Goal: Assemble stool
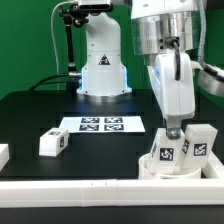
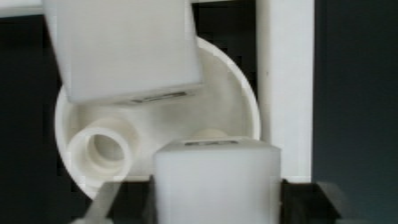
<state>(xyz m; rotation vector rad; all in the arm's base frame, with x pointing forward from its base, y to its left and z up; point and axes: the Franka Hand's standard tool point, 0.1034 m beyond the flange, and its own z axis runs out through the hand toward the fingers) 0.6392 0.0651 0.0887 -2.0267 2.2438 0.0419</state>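
Gripper [image 1: 172,129] is clasping held leg [image 1: 165,152] over seat [image 1: 165,172]; fitted leg [image 1: 203,140] is apparently standing in place; loose leg [image 1: 52,143] is lying apart, unmounted

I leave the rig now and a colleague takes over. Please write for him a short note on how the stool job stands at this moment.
Gripper: jaws look shut on the top of one short white block leg, upright on the thick round white plastic seat beside the long white front rail.
Second tagged white leg: also stands on the seat.
Third white leg: lies loose on the black table, to the exterior view's left of the marker board.
Done: two legs on the seat; how firmly, I cannot tell.
Left: third leg into the seat's free hole.
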